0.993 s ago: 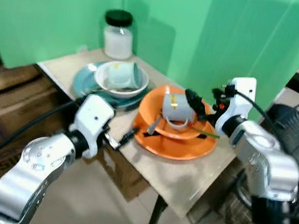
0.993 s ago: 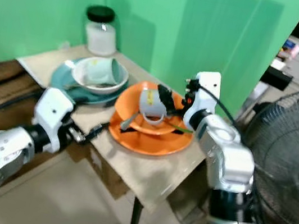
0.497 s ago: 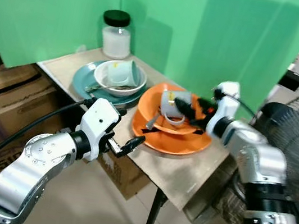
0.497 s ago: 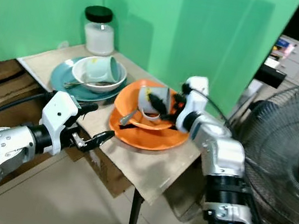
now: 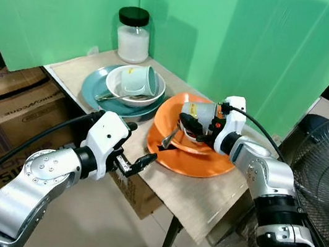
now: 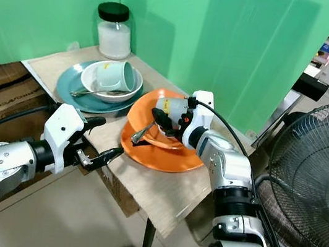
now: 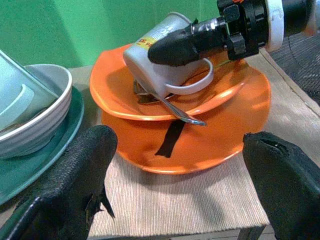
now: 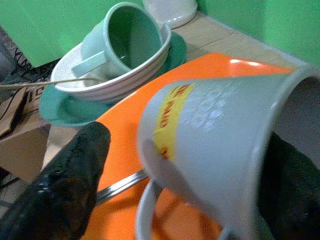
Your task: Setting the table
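Table [image 5: 200, 195]: small, with a woven beige top, set against a green backdrop [image 5: 258, 44].
Jar [image 5: 133, 34]: white, black lid, at the far left corner of the table.
Teal plate [image 5: 92, 90]: left part of the table; on it a white bowl [image 5: 116, 79] with a pale green mug [image 5: 141, 81] tipped on its side and a spoon [image 5: 114, 95].
Left gripper [image 5: 135, 162]: at the near edge of the table, just left of the orange plate, fingers spread wide, holding nothing.
Orange plate [image 5: 198, 165]: middle of the table, carrying a deeper orange dish [image 7: 110, 95] with a second spoon [image 7: 170, 107] lying in it.
Grey mug [image 7: 155, 62]: lying tilted in the orange dish, yellow label up, handle toward the near side.
Right gripper [image 5: 194, 123]: reaching in from the right, its fingers set either side of the grey mug but not closed on it.
Fan [image 6: 315, 179]: on the floor, far right.
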Robot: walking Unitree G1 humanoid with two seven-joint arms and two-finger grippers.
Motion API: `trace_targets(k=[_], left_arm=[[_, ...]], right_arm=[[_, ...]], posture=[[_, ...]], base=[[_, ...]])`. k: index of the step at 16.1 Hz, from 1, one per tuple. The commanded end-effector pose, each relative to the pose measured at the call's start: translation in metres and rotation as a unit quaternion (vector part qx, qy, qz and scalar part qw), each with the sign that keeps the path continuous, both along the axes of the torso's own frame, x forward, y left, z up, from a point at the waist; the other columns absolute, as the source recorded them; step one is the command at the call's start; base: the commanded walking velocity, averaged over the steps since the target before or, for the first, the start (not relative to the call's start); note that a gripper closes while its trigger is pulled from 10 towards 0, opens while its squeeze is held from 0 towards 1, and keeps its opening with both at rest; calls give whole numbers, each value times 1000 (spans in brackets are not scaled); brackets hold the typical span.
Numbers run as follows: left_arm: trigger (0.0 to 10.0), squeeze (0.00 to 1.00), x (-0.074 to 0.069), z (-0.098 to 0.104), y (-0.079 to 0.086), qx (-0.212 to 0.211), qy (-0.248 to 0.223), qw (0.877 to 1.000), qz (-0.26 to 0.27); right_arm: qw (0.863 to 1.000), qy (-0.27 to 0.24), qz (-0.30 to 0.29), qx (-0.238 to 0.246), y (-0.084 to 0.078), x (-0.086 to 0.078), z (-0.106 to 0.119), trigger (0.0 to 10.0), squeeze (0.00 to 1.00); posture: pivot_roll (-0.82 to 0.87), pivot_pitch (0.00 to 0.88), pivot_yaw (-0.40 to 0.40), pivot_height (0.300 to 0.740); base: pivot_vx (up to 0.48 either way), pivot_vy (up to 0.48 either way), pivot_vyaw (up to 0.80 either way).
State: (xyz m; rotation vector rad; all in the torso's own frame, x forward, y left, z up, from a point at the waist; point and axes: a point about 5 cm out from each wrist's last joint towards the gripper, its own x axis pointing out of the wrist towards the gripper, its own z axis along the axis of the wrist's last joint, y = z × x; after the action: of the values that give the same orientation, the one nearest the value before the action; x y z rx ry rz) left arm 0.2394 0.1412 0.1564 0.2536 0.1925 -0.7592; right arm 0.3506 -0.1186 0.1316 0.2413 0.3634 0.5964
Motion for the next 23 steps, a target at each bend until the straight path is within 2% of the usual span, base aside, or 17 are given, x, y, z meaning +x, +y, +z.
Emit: trace_targets(k=[1,7,23], left_arm=[[10000,0,-2,2,-3,4,0,1000,-12],[10000,0,-2,2,-4,4,-4,1000,-15],[10000,0,-1,0,-5,19,-2,1000,-23]], right_arm=[[1000,-17,1,8,-2,4,9,0,0],[999,-28,24,16,-10,4,13,0,0],[997,-20,52,57,-8,2,18,0,0]], posture=[[190,0,-21,740],[189,0,-26,740],[190,0,-23,740]], base=[[0,0,0],[0,0,0],[0,0,0]])
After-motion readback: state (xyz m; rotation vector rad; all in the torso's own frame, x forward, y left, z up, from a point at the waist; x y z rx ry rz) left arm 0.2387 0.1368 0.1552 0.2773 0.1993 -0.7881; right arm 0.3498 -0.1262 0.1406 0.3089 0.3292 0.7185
